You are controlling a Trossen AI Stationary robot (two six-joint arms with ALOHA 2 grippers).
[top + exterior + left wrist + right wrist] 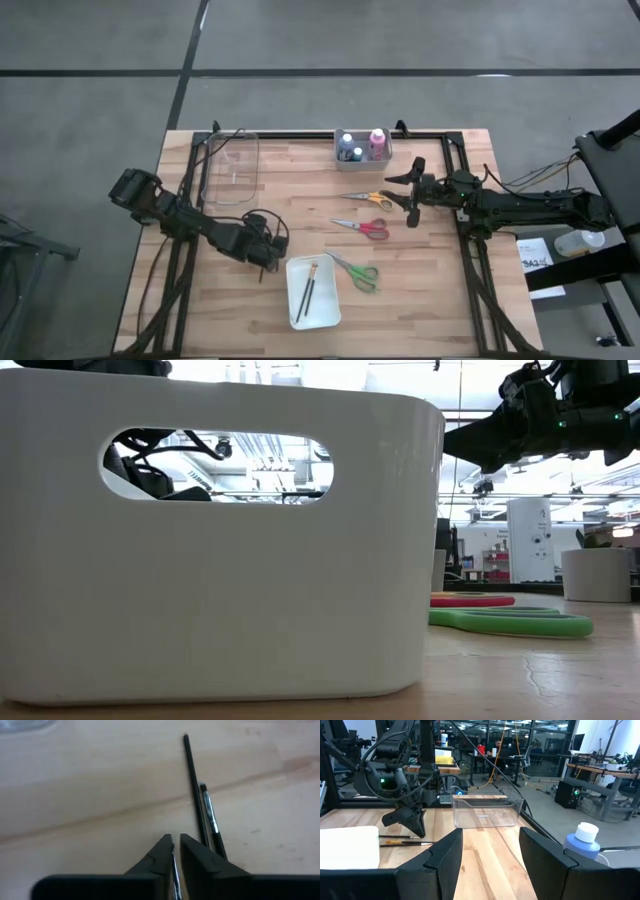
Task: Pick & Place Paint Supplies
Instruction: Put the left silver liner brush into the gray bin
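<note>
Brushes (195,790) lie loose at lower centre; left gripper (266,256) hovers beside, likely picking, grip unclear. Right gripper (412,192) waits agape, empty.

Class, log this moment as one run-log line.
left gripper: on table beside white bin, over brushes | right gripper: open, above orange scissors

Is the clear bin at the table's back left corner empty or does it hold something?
Empty. Through the clear bin the high view shows only bare wood, and the right wrist view shows nothing inside.
</note>
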